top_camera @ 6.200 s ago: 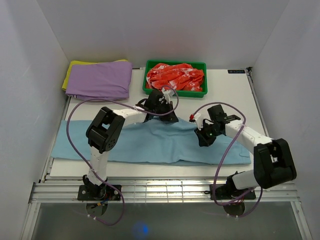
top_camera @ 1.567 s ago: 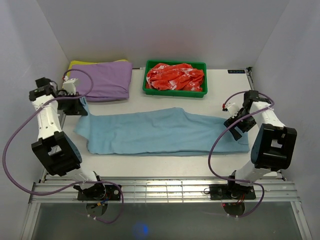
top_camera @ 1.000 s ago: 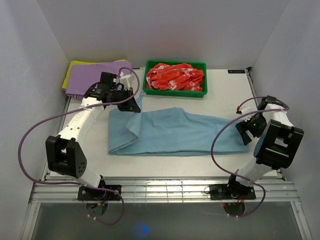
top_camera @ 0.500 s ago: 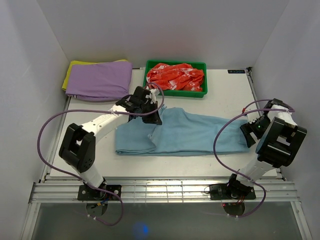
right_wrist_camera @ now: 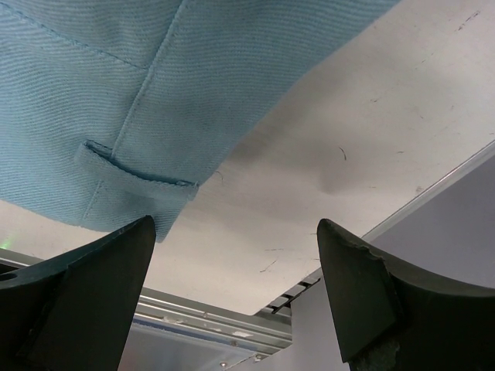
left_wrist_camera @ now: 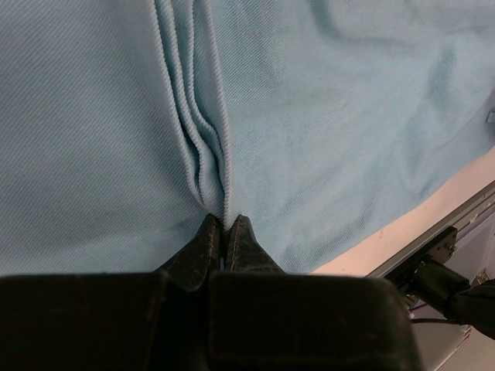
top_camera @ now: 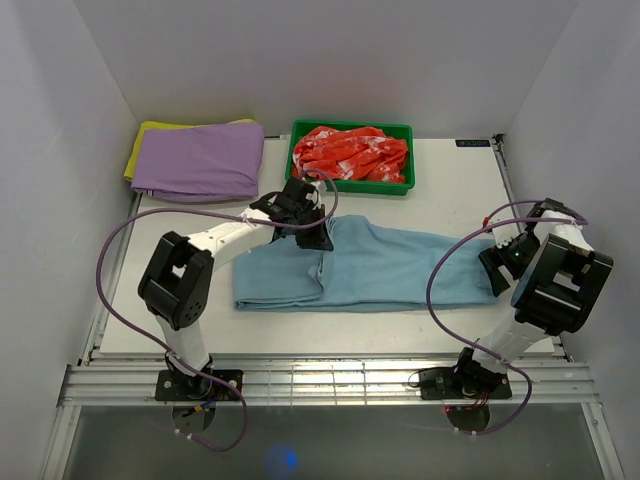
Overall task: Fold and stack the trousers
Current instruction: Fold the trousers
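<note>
The light blue trousers (top_camera: 400,265) lie across the middle of the table, their left end doubled over onto the rest. My left gripper (top_camera: 318,240) hangs over the fold's free edge. In the left wrist view this gripper (left_wrist_camera: 224,224) is shut on a bunched pleat of the trousers (left_wrist_camera: 325,116). My right gripper (top_camera: 497,258) sits at the cloth's right end. In the right wrist view it (right_wrist_camera: 236,228) is wide open with nothing between its fingers, just off the corner of the trousers (right_wrist_camera: 116,100) where a belt loop shows.
A folded purple garment (top_camera: 200,160) lies on a yellow cloth (top_camera: 145,135) at the back left. A green tray (top_camera: 350,186) at the back holds a red-and-white cloth (top_camera: 350,152). The table's right edge (top_camera: 506,190) runs close to my right arm.
My left gripper has carried the trousers' left end rightward from the back left, laying it over the middle. The cloth now reaches less far left. My right arm has moved rightward to the cloth's right end.
</note>
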Action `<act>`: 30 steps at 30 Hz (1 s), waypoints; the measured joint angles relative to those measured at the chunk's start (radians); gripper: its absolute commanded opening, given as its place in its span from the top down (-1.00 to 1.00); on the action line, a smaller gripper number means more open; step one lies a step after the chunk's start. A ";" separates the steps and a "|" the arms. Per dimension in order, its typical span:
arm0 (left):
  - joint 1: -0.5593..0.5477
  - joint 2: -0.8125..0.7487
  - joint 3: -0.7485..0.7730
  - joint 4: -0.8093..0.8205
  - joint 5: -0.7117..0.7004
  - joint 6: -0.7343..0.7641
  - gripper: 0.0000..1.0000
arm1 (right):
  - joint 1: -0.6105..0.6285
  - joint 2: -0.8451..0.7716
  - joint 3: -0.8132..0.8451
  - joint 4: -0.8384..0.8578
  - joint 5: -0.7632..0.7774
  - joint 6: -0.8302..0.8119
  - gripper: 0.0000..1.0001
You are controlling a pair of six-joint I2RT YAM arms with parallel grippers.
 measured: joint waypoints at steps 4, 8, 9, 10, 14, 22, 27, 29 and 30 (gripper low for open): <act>-0.020 0.028 0.021 0.014 -0.008 -0.008 1.00 | 0.000 0.000 -0.009 0.002 -0.006 0.000 -0.80; -0.042 0.044 0.021 0.029 -0.011 -0.016 1.00 | 0.000 0.000 -0.018 0.003 -0.012 0.000 -0.80; -0.046 0.050 0.021 0.034 -0.011 -0.018 1.00 | 0.000 0.000 -0.019 0.004 -0.013 0.000 -0.80; -0.050 0.058 0.022 0.037 -0.011 -0.022 1.00 | 0.000 0.000 -0.020 0.004 -0.014 0.000 -0.80; -0.059 0.098 0.026 0.051 -0.011 -0.038 1.00 | 0.000 0.000 -0.026 0.006 -0.015 0.000 -0.80; -0.080 0.149 0.060 0.061 -0.010 -0.039 -0.48 | 0.000 0.000 -0.029 0.009 -0.024 0.000 -0.80; -0.080 0.119 0.065 0.041 -0.009 0.029 -0.60 | 0.000 0.000 -0.023 -0.004 -0.052 0.000 -0.85; -0.070 0.066 0.048 0.027 0.005 0.070 -0.51 | 0.005 -0.001 -0.001 -0.027 -0.080 0.000 -0.86; -0.057 0.025 0.031 0.019 0.027 0.095 -0.48 | 0.010 -0.004 0.014 -0.037 -0.097 0.002 -0.86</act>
